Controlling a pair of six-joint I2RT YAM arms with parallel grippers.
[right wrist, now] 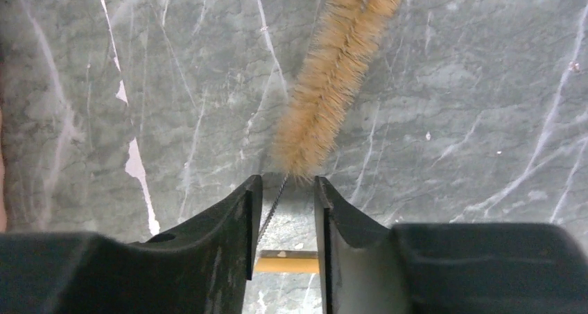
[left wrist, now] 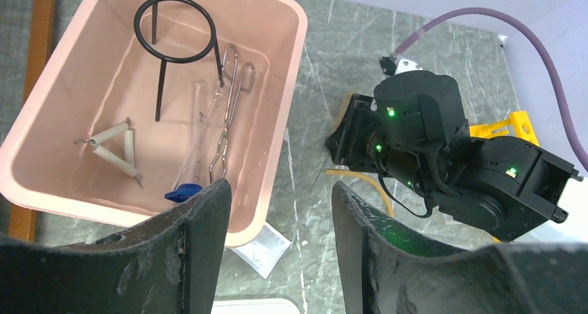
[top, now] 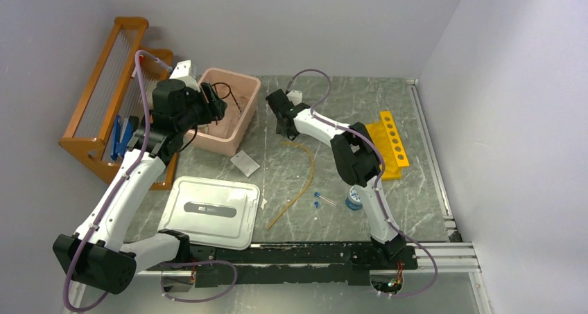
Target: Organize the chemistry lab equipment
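Observation:
My left gripper (left wrist: 277, 210) is open and empty, hovering over the pink tub (left wrist: 295, 57). In the tub lie the black tripod ring (left wrist: 177, 30), metal tongs (left wrist: 229, 113), the wire triangle (left wrist: 114, 147), a glass tube and a blue piece (left wrist: 182, 191). My right gripper (right wrist: 284, 189) is low over the table, jaws narrowly apart around the twisted wire handle (right wrist: 272, 206) of a tan bristle brush (right wrist: 333, 78). The tan rubber tube (top: 299, 182), square gauze (top: 245, 163), blue-capped vials (top: 317, 199) and yellow tube rack (top: 388, 144) lie on the table.
The tub's white lid (top: 210, 210) lies at the near left. The orange wooden rack (top: 104, 99) stands against the left wall. A small blue-and-white item (top: 353, 199) sits beside the right arm. The right arm (left wrist: 430, 147) is just right of the tub.

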